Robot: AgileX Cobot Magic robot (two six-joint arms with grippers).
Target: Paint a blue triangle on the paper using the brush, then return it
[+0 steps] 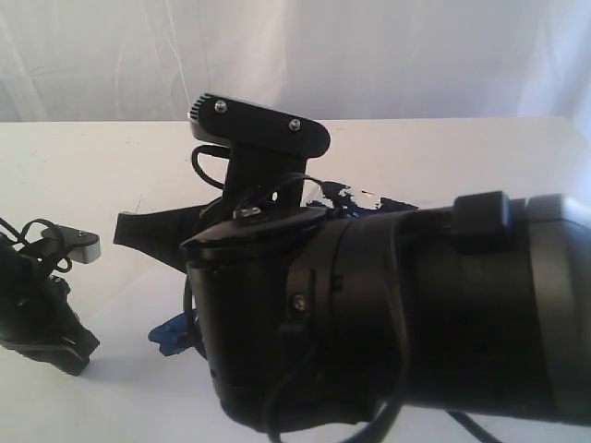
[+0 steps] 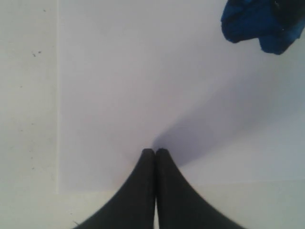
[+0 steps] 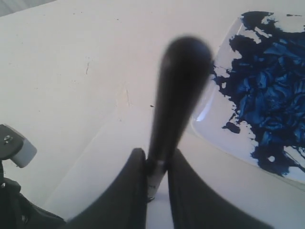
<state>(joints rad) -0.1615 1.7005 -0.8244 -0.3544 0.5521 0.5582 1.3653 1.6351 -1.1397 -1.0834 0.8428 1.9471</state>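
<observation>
My right gripper (image 3: pixel 157 152) is shut on the brush (image 3: pixel 178 86). Its black handle rises toward the camera, the silver band (image 3: pixel 155 183) sits between the fingers, and the bristles are hidden. The white paper (image 3: pixel 95 162) lies under it. A thick dark blue painted mark (image 2: pixel 262 24) shows on the paper (image 2: pixel 119 95). The same blue mark (image 1: pixel 171 334) shows in the exterior view, its remainder hidden behind the right arm (image 1: pixel 388 314), so no triangle shape can be made out. My left gripper (image 2: pixel 155 152) is shut and empty, low over the paper near its edge.
A white square dish (image 3: pixel 224 138) smeared with dark blue paint (image 3: pixel 267 95) sits just beyond the paper beside the right gripper. The right arm fills most of the exterior view. The left arm (image 1: pixel 42 309) is at the lower left. A white curtain (image 1: pixel 295 55) hangs behind the table.
</observation>
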